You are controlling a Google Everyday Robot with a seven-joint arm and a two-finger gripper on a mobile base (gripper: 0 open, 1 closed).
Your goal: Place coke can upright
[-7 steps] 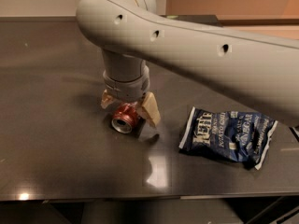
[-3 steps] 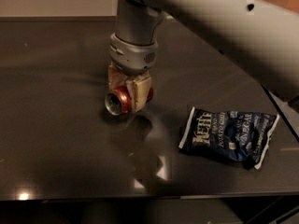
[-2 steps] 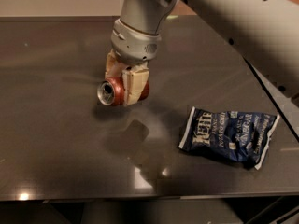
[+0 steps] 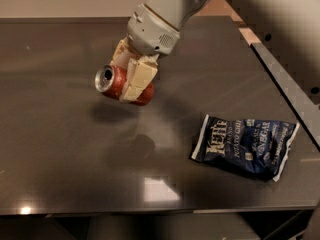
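The gripper (image 4: 128, 80) is holding the coke can (image 4: 115, 82) sideways above the surface (image 4: 50, 149), its fingers (image 4: 141, 74) pinching its middle.

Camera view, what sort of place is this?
Probably a break-room or kitchen counter, judging by the dark glossy countertop and the chip bag lying on it. The gripper holds a coke can sideways above it.

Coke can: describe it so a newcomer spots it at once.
Above the dark table, left of the blue chip bag, hangs the arm's gripper. Clamped in it, lying sideways, is the coke can: red, cylindrical, silver top facing left.
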